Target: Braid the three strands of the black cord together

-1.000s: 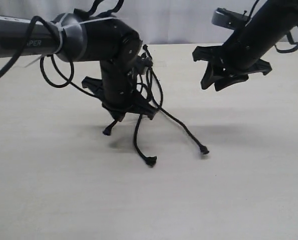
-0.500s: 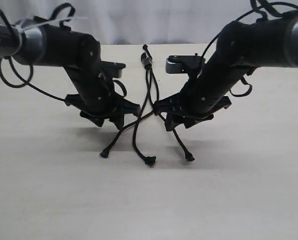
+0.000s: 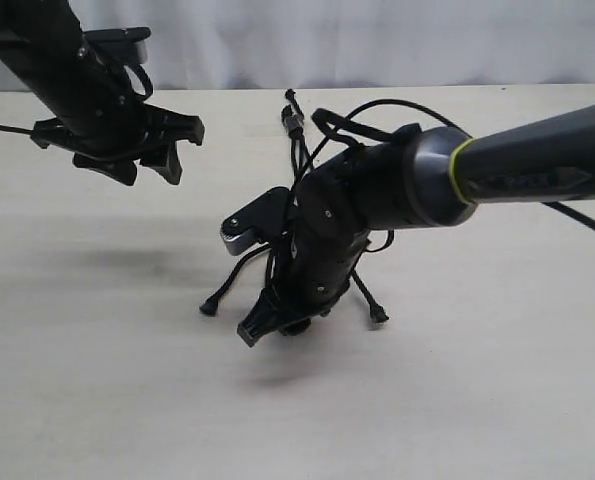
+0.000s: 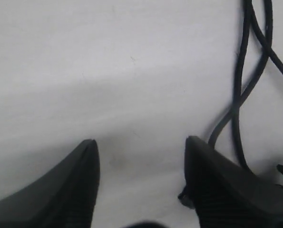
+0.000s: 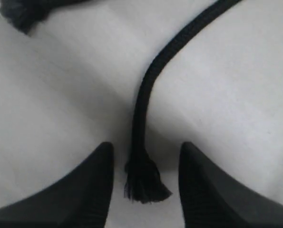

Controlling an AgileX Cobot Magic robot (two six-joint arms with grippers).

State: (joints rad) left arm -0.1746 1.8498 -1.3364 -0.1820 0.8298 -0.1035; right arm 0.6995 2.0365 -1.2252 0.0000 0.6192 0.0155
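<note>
Here the right gripper (image 5: pixel 145 160) is spread, a strand (image 5: pixel 142 109) tip between its fingers; the left gripper (image 4: pixel 140 151) hangs wide, empty, over the pale table (image 3: pixel 97 400).

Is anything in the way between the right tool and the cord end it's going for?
Nothing visible. The strand tip lies on the table between the open fingers of the right tool.

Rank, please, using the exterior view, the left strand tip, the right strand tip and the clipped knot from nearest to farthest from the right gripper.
Measured from the right gripper:
1. Left strand tip: close by on its left side.
2. Right strand tip: further out on its right side.
3. Clipped knot: well behind it, clearly the farthest.
</note>
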